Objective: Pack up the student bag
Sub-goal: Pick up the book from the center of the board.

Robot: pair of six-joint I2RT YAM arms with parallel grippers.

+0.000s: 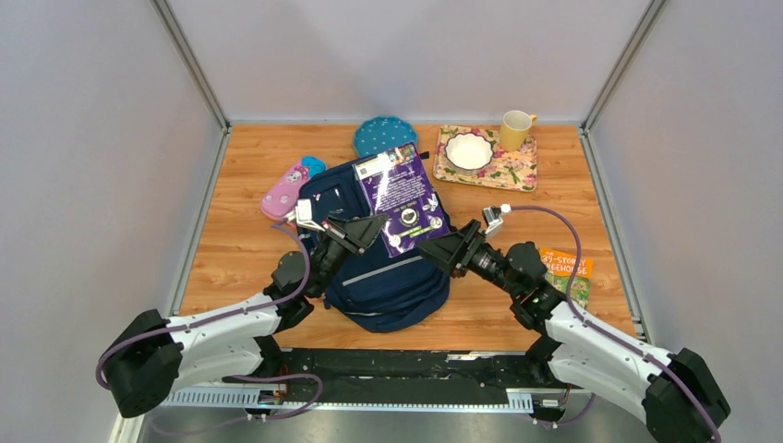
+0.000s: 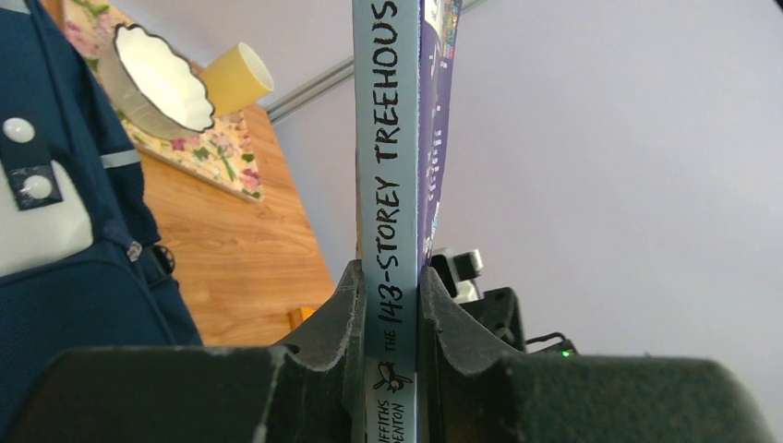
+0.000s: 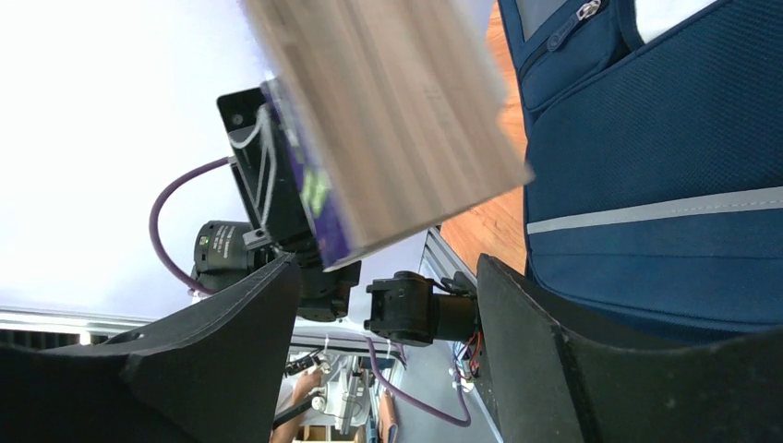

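Note:
The navy student bag [image 1: 388,281] lies flat at the table's middle. It also shows in the left wrist view [image 2: 74,277] and the right wrist view [image 3: 665,138]. My left gripper [image 1: 367,229] is shut on the spine of a purple book [image 1: 403,196] and holds it above the bag. The spine [image 2: 391,166] reads "143-Storey Treehouse", with my left gripper [image 2: 391,300] clamped on it. My right gripper [image 1: 436,249] is open beside the book's near right corner. In the right wrist view the book's page edge [image 3: 397,120] hangs just beyond my open right gripper [image 3: 386,277], not clamped.
A pink pencil case [image 1: 284,191] lies left of the bag and a blue dotted plate [image 1: 384,136] behind it. A floral tray [image 1: 522,175] at the back right holds a white bowl [image 1: 469,150] and a yellow mug [image 1: 515,129]. Another book [image 1: 565,274] lies right.

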